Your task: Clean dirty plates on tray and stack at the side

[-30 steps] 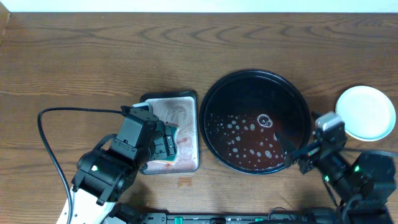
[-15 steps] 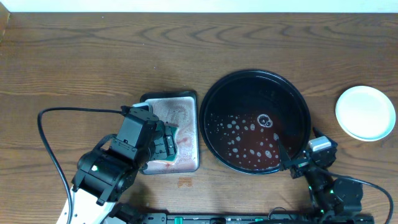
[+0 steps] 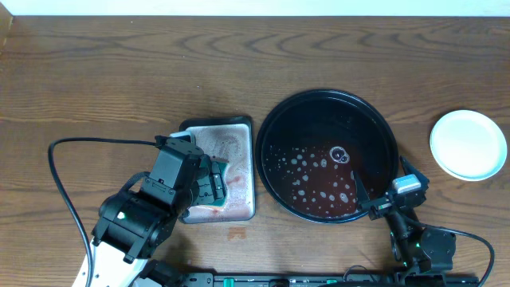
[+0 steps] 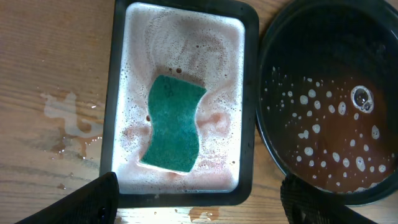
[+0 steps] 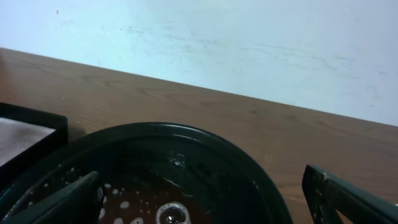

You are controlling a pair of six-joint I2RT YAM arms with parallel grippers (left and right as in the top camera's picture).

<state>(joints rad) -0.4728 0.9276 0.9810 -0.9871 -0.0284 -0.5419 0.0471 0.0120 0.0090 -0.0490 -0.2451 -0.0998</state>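
The black tray sits right of centre and holds reddish soapy water with white bubbles; no plate lies on it. It also shows in the left wrist view and the right wrist view. A pale white plate lies on the bare wood at the far right; I cannot tell whether others lie under it. My left gripper is open and empty over the silver pan. My right gripper is open and empty at the tray's front right rim.
A silver pan left of the tray holds pinkish foam and a green sponge. Water spots lie on the wood left of the pan. A black cable loops at the left. A pale wall stands behind the table.
My right arm has drawn back from beside the white plate, moving left and toward the table's front, to the tray's front right rim. The left arm has not moved.
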